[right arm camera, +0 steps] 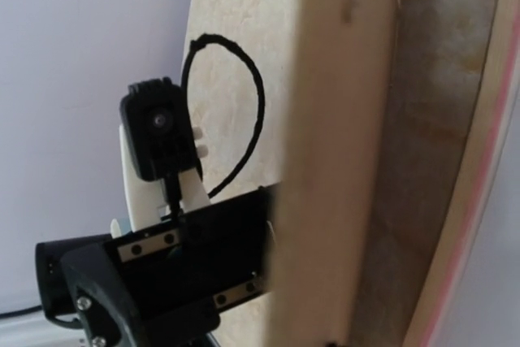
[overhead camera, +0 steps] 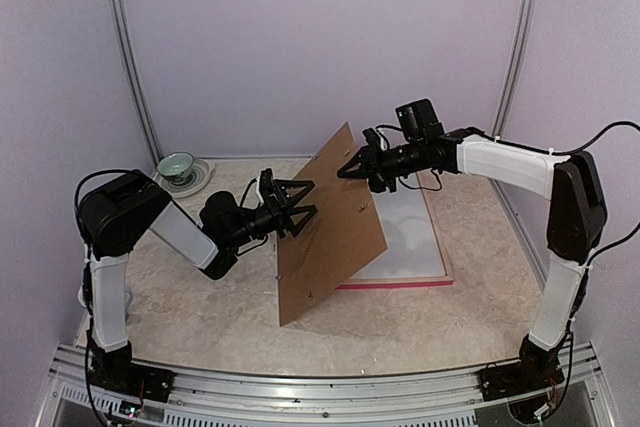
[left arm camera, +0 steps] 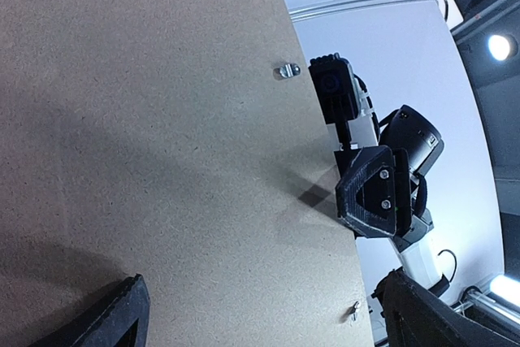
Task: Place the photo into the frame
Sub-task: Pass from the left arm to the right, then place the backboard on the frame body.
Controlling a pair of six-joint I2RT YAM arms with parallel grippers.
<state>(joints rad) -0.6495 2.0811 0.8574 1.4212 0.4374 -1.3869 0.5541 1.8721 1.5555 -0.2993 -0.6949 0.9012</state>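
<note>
The right gripper (overhead camera: 350, 171) pinches the upper edge of the big, tilted brown board (overhead camera: 330, 237). The pink-edged frame (overhead camera: 400, 285) lies flat on the table (overhead camera: 200, 287) behind it. The left gripper (overhead camera: 312, 197) gapes wide beside the board's face.

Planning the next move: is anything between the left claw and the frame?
Yes: the brown backing board, tilted on edge, stands between the open left claw and the frame lying flat beyond it.

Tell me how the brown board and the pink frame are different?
The brown board stands tilted up; the pink frame lies flat on the table. The board is plain brown; the frame shows a pink edge and white inside. The right hand pinches the board; no hand holds the frame. Both are rectangular.
</note>
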